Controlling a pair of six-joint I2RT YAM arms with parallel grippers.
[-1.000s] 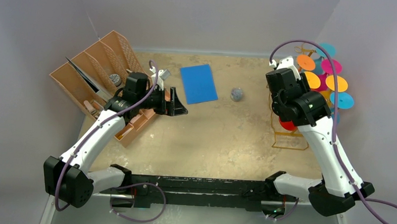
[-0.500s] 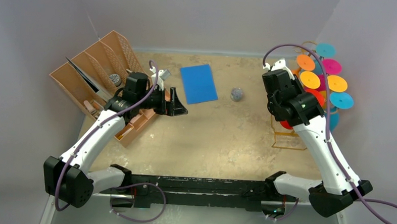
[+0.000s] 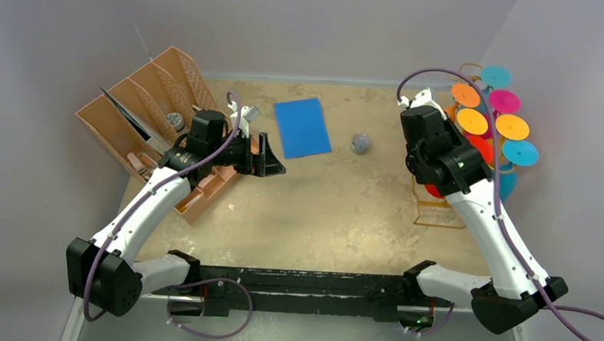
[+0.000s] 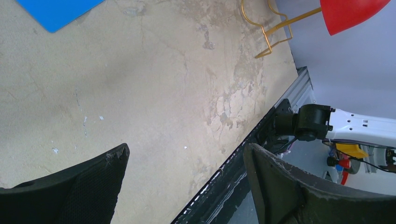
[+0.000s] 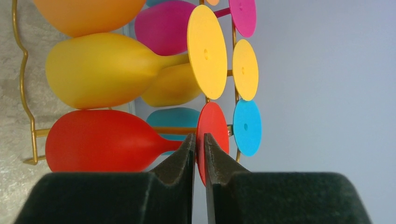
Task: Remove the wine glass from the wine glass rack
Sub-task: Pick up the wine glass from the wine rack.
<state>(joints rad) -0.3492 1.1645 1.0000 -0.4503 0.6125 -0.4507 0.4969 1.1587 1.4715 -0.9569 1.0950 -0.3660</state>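
Crowding the red wine glass (image 5: pixel 102 140) hung low on the gold wine glass rack (image 5: pixel 21 84) at the table's (image 3: pixel 343 211) right edge are yellow (image 5: pixel 93 70), orange and pink glasses, my outstretched right claw (image 5: pixel 199 140) pinching narrow on its foot, my left claw (image 4: pixel 186 149) hanging wide beside the brown tray (image 3: pixel 144 110).

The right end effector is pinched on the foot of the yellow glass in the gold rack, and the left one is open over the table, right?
Wrong glass. The right wrist view shows the right end effector pinched on the foot of the red glass, beside the yellow glass in the gold rack. The left end effector is indeed open over the table.
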